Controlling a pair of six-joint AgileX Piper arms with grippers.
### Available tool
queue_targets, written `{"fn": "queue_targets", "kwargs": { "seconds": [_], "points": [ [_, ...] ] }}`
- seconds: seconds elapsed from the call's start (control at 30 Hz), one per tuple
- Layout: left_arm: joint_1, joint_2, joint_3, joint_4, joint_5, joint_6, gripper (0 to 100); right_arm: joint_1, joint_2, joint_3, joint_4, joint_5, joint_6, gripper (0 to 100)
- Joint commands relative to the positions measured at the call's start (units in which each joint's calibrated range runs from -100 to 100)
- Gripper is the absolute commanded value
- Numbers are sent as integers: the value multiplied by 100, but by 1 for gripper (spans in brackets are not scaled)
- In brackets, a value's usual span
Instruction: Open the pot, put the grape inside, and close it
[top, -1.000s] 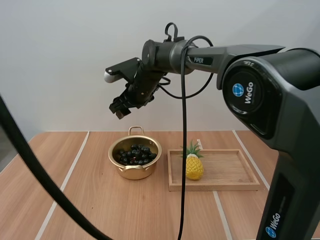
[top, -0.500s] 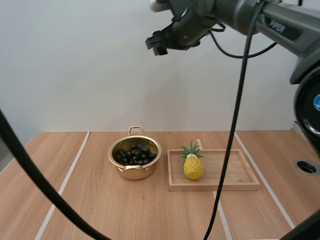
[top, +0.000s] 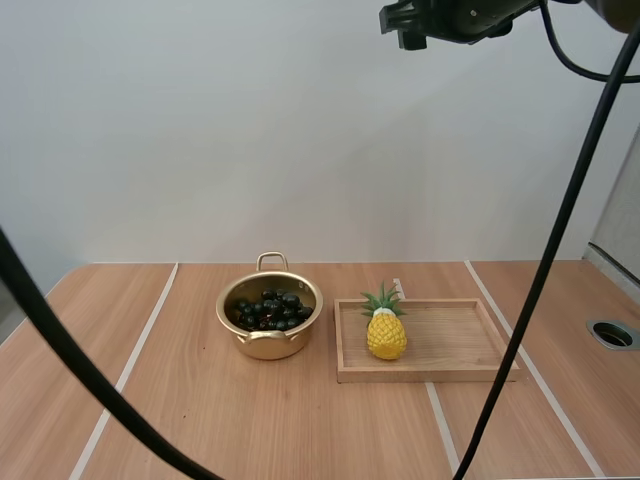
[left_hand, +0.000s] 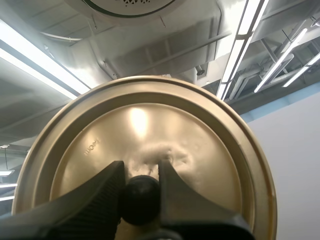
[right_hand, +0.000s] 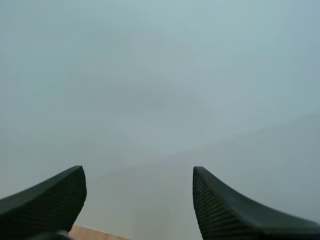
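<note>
The gold pot (top: 268, 326) stands uncovered on the table, left of centre, with dark grapes (top: 270, 308) heaped inside it. My left gripper (left_hand: 141, 170) is shut on the black knob (left_hand: 140, 199) of the gold lid (left_hand: 150, 120), which it holds up facing the camera, away from the table. High above the table, right of the pot, my right gripper (top: 405, 25) is raised in front of the wall. Its fingers (right_hand: 47, 197) stand wide apart with nothing between them.
A wooden tray (top: 455, 350) lies right of the pot with a yellow toy pineapple (top: 386, 332) standing at its left end. A round hole (top: 612, 334) is set in the table's far right edge.
My right arm has swung from just above the pot up and to the right, and its big near link has left the high view. Pot, grapes and tray have not moved.
</note>
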Motion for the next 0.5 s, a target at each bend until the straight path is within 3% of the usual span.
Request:
{"fn": "queue_targets", "kwargs": {
  "seconds": [0.0, 0.13, 0.2, 0.27, 0.3, 0.47],
  "points": [
    [3, 147, -12, 125, 334, -33, 0, -63, -241, -43, -13, 83, 137, 100],
    [3, 284, -12, 137, 751, -33, 0, -74, -427, -43, -254, 309, 249, 98],
    [3, 374, -12, 137, 972, -33, 0, -74, -495, -43, -522, 374, 467, 58],
    [3, 470, -12, 137, 1196, -33, 0, -74, -556, -43, -884, 413, 764, 4],
    [3, 513, -12, 137, 1323, -33, 0, -74, -586, -43, -1017, 437, 930, 0],
    [3, 832, -12, 137, 2193, -41, 0, -74, -684, -43, -1348, 913, 1139, 0]
  ]
}}
